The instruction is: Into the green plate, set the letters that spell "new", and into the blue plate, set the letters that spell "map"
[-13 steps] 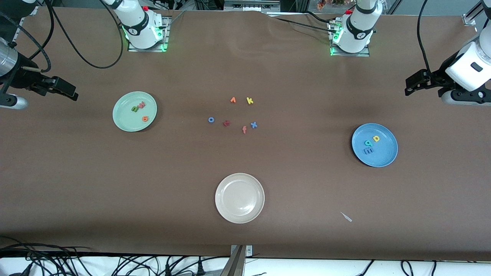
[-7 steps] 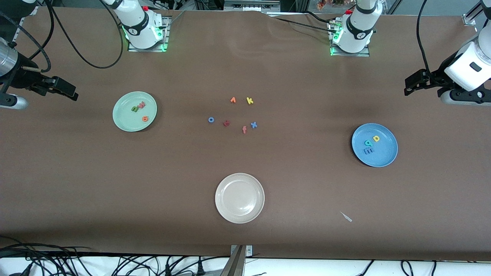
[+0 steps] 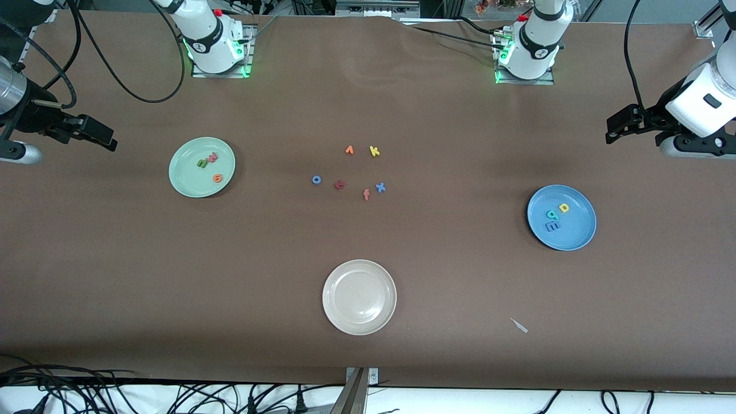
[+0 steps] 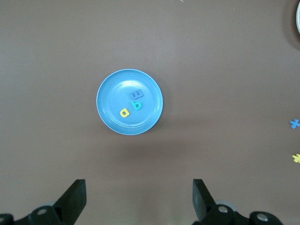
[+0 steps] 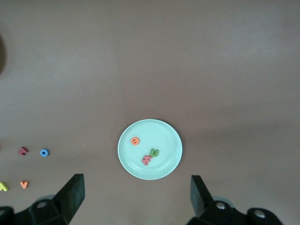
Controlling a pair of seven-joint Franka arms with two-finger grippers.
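Front view, mid-left edge: right gripper point(image 3: 106, 140) up over the table, jaws wide, empty. Left of centre: green plate point(image 3: 187, 178) holds "n" point(image 3: 202, 163), "w" point(image 3: 213, 156), "e" point(image 3: 217, 178). Lower right: blue plate point(image 3: 578, 236) holds "m" point(image 3: 552, 226), "a" point(image 3: 564, 207), "b" point(image 3: 552, 215). Upper right: left gripper point(image 3: 614, 131) likewise aloft, wide, empty.

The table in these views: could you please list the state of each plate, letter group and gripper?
green plate: holds the green n, pinkish w and orange e.
blue plate: holds the blue m, yellow a and teal b.
beige plate: empty.
six spare letters: loose on the table between the plates.
left gripper: open, empty, raised.
right gripper: open, empty, raised.
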